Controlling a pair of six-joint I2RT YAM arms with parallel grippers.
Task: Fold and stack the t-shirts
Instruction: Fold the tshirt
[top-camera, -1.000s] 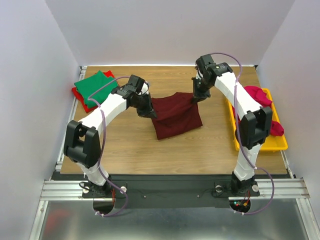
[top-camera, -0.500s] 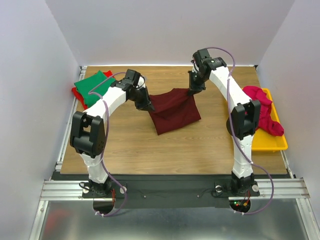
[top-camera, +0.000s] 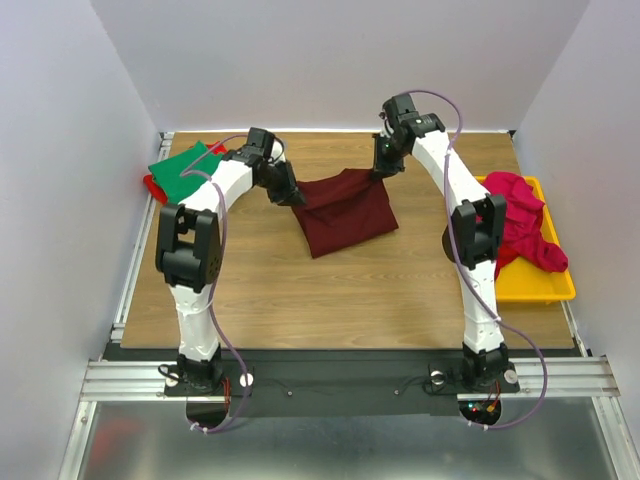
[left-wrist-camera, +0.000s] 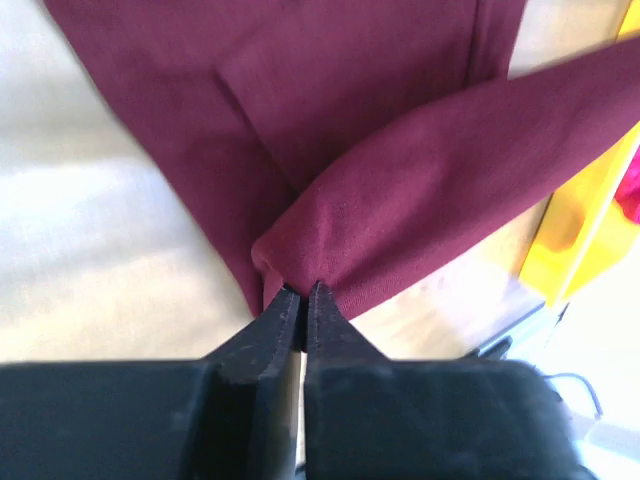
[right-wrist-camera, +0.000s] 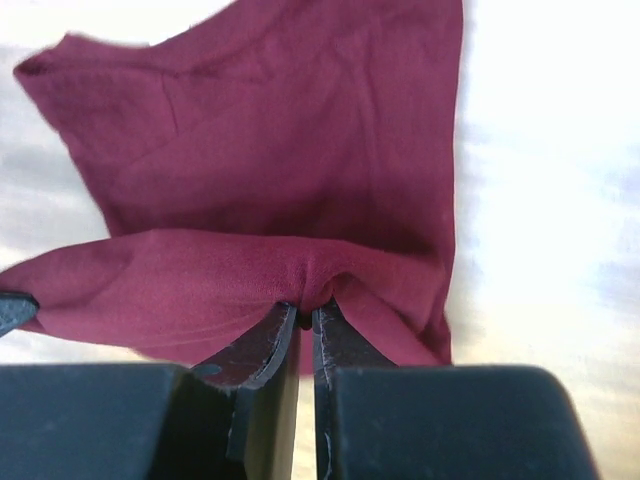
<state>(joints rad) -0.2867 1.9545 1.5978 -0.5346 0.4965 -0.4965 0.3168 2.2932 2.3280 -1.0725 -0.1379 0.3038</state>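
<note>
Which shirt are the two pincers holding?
The maroon shirt, pinched at both far corners; the green and red lie stacked far left, the pink in the tray.

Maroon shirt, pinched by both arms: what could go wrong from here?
1. Both wrist views show the jaws shut on only a small bunch of the maroon shirt at its far edge; the cloth might slip out mid-fold.
2. The shirt lies creased and skewed on the table, so the fold may come out uneven.
3. The left arm works close to the green shirt; a wide swing could brush that pile.
</note>
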